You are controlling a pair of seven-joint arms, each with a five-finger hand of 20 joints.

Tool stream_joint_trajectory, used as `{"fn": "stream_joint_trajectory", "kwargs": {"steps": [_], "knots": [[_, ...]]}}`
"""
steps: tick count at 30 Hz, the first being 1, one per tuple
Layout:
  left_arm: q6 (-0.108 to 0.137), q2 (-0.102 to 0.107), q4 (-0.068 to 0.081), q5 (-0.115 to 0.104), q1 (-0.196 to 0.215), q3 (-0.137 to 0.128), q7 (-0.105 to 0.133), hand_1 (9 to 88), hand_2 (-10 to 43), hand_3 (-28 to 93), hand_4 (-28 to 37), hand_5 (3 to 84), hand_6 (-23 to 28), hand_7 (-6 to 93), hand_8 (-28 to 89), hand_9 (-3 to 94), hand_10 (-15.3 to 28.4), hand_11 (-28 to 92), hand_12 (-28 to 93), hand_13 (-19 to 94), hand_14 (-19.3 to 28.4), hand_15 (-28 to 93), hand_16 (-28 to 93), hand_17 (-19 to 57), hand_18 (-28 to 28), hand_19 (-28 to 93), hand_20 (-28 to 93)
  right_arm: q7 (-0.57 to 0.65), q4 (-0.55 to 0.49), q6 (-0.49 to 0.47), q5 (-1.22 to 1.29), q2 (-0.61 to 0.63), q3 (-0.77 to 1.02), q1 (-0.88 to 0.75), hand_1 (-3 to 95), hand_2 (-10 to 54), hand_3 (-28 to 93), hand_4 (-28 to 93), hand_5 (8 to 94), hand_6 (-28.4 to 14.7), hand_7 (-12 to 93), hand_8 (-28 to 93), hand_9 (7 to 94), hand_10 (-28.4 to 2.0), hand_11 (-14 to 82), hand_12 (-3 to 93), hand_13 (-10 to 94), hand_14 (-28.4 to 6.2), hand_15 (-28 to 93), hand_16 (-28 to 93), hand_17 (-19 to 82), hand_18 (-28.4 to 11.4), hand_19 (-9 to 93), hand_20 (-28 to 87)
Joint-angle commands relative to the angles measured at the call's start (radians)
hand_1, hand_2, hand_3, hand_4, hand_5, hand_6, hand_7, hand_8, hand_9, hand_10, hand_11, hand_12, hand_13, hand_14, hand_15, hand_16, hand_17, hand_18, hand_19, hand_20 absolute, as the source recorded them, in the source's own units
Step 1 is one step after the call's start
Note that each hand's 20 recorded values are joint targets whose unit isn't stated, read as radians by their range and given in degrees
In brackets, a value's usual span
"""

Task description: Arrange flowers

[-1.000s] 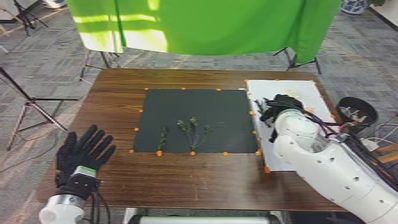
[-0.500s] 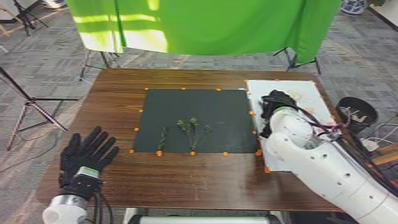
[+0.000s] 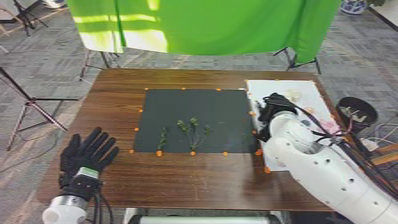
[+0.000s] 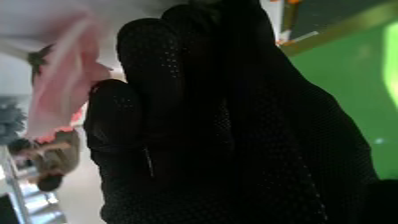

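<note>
Slightly leftward, the right hand (image 3: 278, 103) has been moved over the white sheet (image 3: 264, 85). Green sprigs (image 3: 195, 123) are laid lengthwise on the dark sheet (image 3: 195, 102), leafy tips pointed toward its far edge. Beside the right hand, a pink flower (image 4: 67, 85) is seen; whether anything is gripped cannot be told. The left hand (image 3: 84, 155) is held with fingers straight and spread, nothing grasped.

The brown wooden table (image 3: 182, 184) looks smooth, the board (image 3: 197, 107) matt.
</note>
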Motion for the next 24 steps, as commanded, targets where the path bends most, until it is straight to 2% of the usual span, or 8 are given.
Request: {"fn": "stream_joint_trajectory", "kwargs": {"steps": [1, 4, 6, 13, 17, 18, 21, 24], "knots": [[0.002, -0.005, -0.004, -0.009, 0.036, -0.008, 0.003, 23.0, 18.5, 68, -28.3, 36.7, 10.3, 9.0, -8, 26.4, 15.7, 21, 5, 19, 16.4, 32, -9, -7.6, 13.9, 33, 6, 0.017, -0.125, 0.114, 0.043, -0.003, 0.011, -0.01, 61.8, -9.5, 70, -28, 85.1, -3.3, 19, 14, 88.7, -13.2, 8.7, 37.2, 78, -7.5, 48, 35, 41, -22.3, 90, 22], [0.0, -0.002, -0.006, -0.007, 0.035, -0.009, -0.001, 23.1, 18.6, 68, -28.3, 36.6, 10.3, 8.9, -8, 26.4, 15.7, 21, 5, 19, 16.4, 32, -9, -7.6, 13.9, 32, 6, 0.057, -0.186, 0.13, 0.049, -0.02, 0.02, -0.027, 61.4, -9.5, 71, -28, 85.5, -3.2, 19, 14, 88.8, -13.4, 8.8, 37.2, 78, -7.8, 48, 35, 41, -22.6, 91, 22], [-0.003, 0.007, -0.011, -0.004, 0.041, -0.014, 0.011, 23.1, 18.6, 68, -28.3, 36.5, 10.3, 8.9, -8, 26.4, 15.7, 21, 5, 19, 16.4, 32, -9, -7.6, 13.9, 33, 6, 0.077, -0.215, 0.139, 0.09, -0.056, 0.043, -0.051, 61.5, -9.5, 71, -28, 86.2, -3.4, 19, 13, 89.4, -13.6, 8.8, 36.9, 78, -8.2, 48, 34, 41, -23.0, 91, 22], [0.001, 0.02, -0.006, -0.005, 0.026, -0.014, -0.004, 23.1, 18.6, 67, -28.3, 36.5, 10.3, 8.8, -8, 26.4, 15.7, 21, 5, 19, 16.4, 32, -9, -7.6, 14.0, 33, 6, 0.153, -0.277, 0.213, 0.072, -0.147, 0.029, -0.13, 61.8, -9.5, 71, -28, 86.7, -3.3, 19, 13, 89.8, -13.5, 8.8, 37.1, 78, -8.5, 49, 33, 42, -23.6, 92, 21], [-0.004, 0.029, 0.002, -0.008, 0.004, -0.012, -0.009, 23.0, 18.6, 67, -28.3, 36.5, 10.2, 8.8, -8, 26.5, 15.7, 21, 5, 19, 16.5, 32, -9, -7.5, 13.9, 33, 6, 0.146, -0.282, 0.186, 0.069, -0.161, -0.01, -0.157, 61.4, -9.5, 72, -28, 86.8, -3.1, 19, 14, 89.8, -13.5, 9.0, 37.3, 78, -8.7, 49, 33, 42, -23.8, 92, 20], [-0.005, 0.033, 0.005, -0.007, -0.005, -0.011, -0.003, 23.0, 18.6, 67, -28.3, 36.5, 10.2, 8.8, -8, 26.4, 15.7, 21, 5, 19, 16.4, 32, -9, -7.5, 13.9, 33, 6, 0.147, -0.281, 0.184, 0.065, -0.163, -0.018, -0.162, 61.1, -9.5, 73, -28, 86.7, -3.1, 19, 14, 89.9, -13.5, 9.0, 37.3, 78, -8.8, 49, 33, 42, -23.8, 92, 20], [-0.009, 0.033, 0.012, 0.007, -0.031, -0.01, -0.001, 23.1, 18.6, 67, -28.3, 36.5, 10.3, 8.7, -8, 26.3, 15.9, 21, 5, 19, 16.3, 31, -9, -7.5, 14.0, 33, 6, 0.155, -0.271, 0.178, 0.025, -0.169, -0.036, -0.179, 60.6, -9.5, 73, -28, 86.6, -3.0, 19, 13, 89.8, -13.4, 9.1, 37.6, 78, -9.0, 49, 33, 42, -23.8, 93, 19], [-0.014, 0.038, 0.011, 0.022, -0.043, -0.012, 0.003, 23.1, 18.6, 68, -28.3, 36.6, 10.3, 8.7, -8, 26.3, 15.8, 21, 5, 19, 16.3, 31, -9, -7.4, 13.9, 32, 6, 0.169, -0.261, 0.17, 0.01, -0.172, -0.042, -0.187, 60.5, -9.5, 73, -28, 86.6, -3.0, 19, 13, 89.8, -13.3, 9.1, 37.5, 78, -9.0, 49, 33, 42, -23.8, 93, 19]]}}
